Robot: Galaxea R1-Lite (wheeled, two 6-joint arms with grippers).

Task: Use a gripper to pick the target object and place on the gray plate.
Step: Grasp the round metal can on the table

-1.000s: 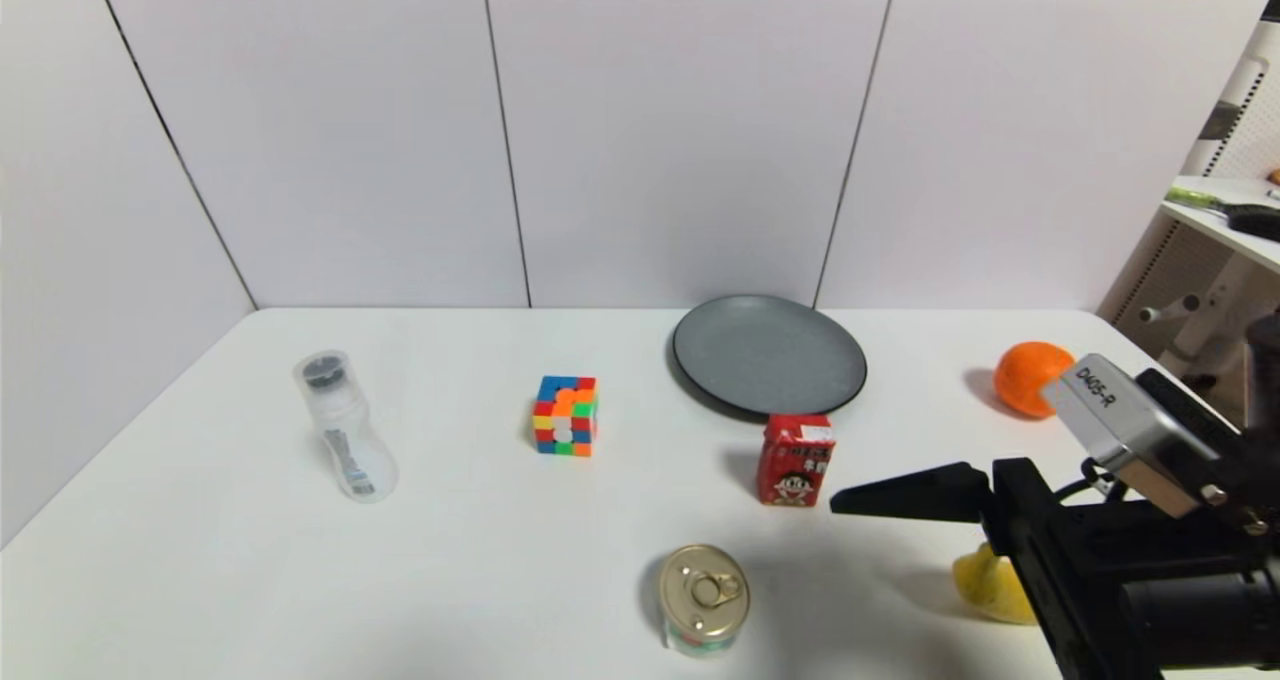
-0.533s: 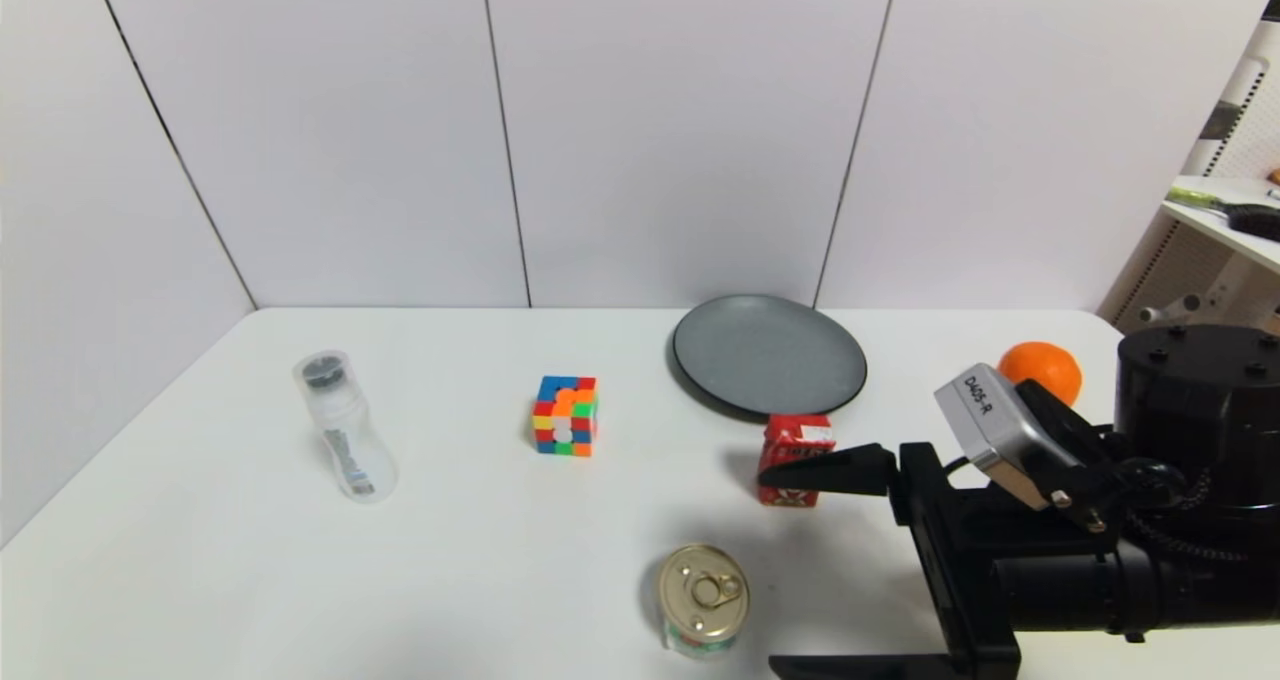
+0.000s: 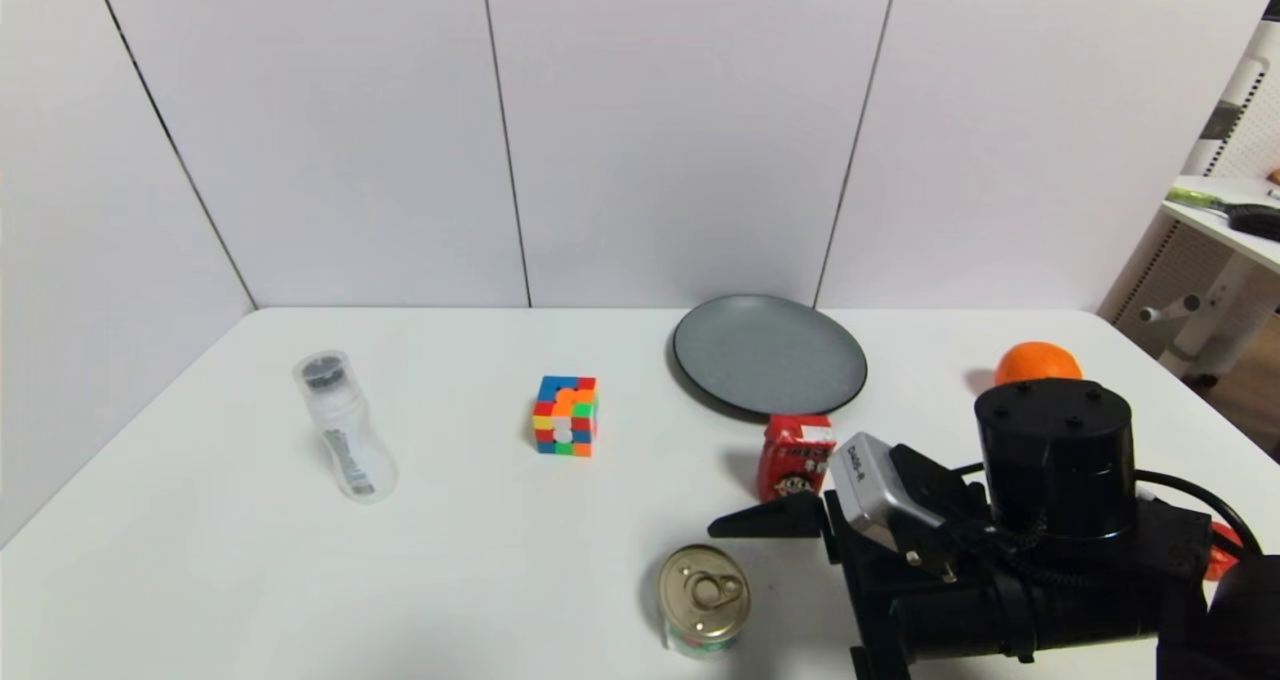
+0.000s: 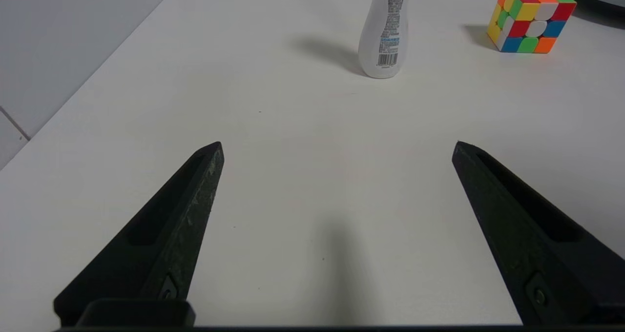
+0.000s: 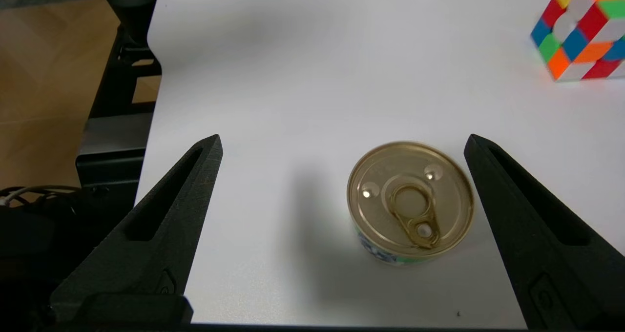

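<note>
Right gripper (image 5: pixel 342 141) spread wide, hovering low over the near right part of the white table (image 3: pixel 480 560), pointed leftward toward the tin can (image 3: pixel 703 600). Seen from the right wrist: can (image 5: pixel 410 202) upright between the two black fingers (image 5: pixel 161 224), closer to one finger than the other, touching neither. Gold pull-tab lid facing up, a strip of white-green label showing at the side. Seen from the head: only one fingertip (image 3: pixel 765 522) visible, just beyond the can and just in front of the red drink carton (image 3: pixel 795 457); silver camera block and black cylindrical wrist behind it.

Can standing on the table near the front edge, well apart from the gray plate (image 3: pixel 769 355). Plate lying flat toward the back of the table, with the carton upright just in front of its near rim.

Left gripper (image 4: pixel 337 146) also spread wide, low over the left part of the table, holding nothing; out of the head view. Ahead of it, a clear plastic bottle (image 4: pixel 386 29) standing upright and a colour cube (image 4: pixel 530 18) further along.

Bottle (image 3: pixel 343 427) at the table's left, cube (image 3: pixel 565 416) between bottle and plate. Orange (image 3: pixel 1038 362) at the far right, partly hidden behind the right arm.
</note>
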